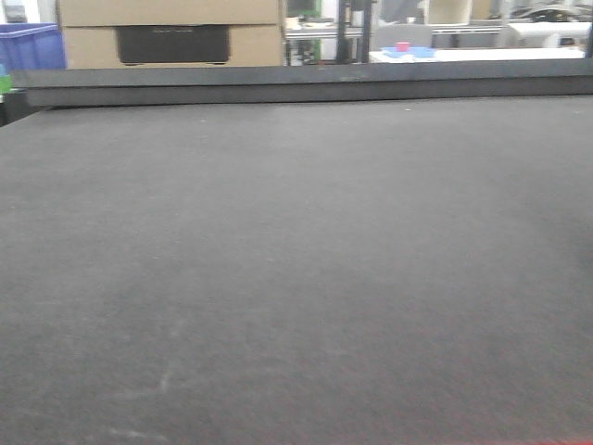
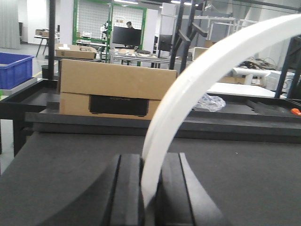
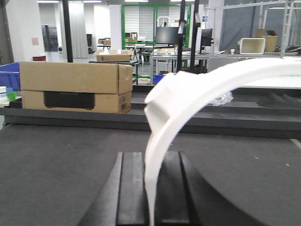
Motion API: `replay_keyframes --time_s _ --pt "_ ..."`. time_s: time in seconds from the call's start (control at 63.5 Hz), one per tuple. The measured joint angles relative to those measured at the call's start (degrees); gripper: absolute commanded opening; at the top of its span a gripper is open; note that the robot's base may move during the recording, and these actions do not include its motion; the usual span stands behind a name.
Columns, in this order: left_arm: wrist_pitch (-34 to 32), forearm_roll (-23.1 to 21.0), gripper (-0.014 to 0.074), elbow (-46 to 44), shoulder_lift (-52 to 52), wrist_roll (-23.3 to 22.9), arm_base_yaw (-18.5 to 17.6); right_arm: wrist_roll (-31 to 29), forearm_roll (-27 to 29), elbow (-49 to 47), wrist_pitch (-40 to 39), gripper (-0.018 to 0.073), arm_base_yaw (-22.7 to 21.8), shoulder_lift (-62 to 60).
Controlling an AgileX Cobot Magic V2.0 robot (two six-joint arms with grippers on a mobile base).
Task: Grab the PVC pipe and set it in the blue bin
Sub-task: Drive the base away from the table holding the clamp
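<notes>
Left gripper (image 2: 149, 165) fingers closed on a white arched plastic PVC pipe (image 2: 188, 80) rising from between them, curving up to their right; right gripper (image 3: 149, 165) likewise clamps a white arched strip (image 3: 174, 99), same piece or not unclear.

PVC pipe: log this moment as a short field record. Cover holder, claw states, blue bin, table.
left claw: shut on the PVC pipe, a white arch rising up and to the right
right claw: shut on a white arched strip; same piece or a second one, cannot tell
blue bin: far left, beyond the table's back edge, left of the cardboard box
table: dark top; front view shows no claw or pipe
placed in bin: not yet
</notes>
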Motion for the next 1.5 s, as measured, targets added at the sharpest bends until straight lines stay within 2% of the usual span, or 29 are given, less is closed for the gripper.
replay_keyframes --time_s 1.291,1.496 --pt "-0.1 0.0 -0.0111 0.0 0.0 0.0 0.0 -0.1 0.0 0.0 0.0 -0.0155 0.5 0.0" --pt "-0.1 0.0 -0.0111 0.0 0.0 0.0 0.0 -0.1 0.0 0.0 0.0 -0.0155 5.6 -1.7"
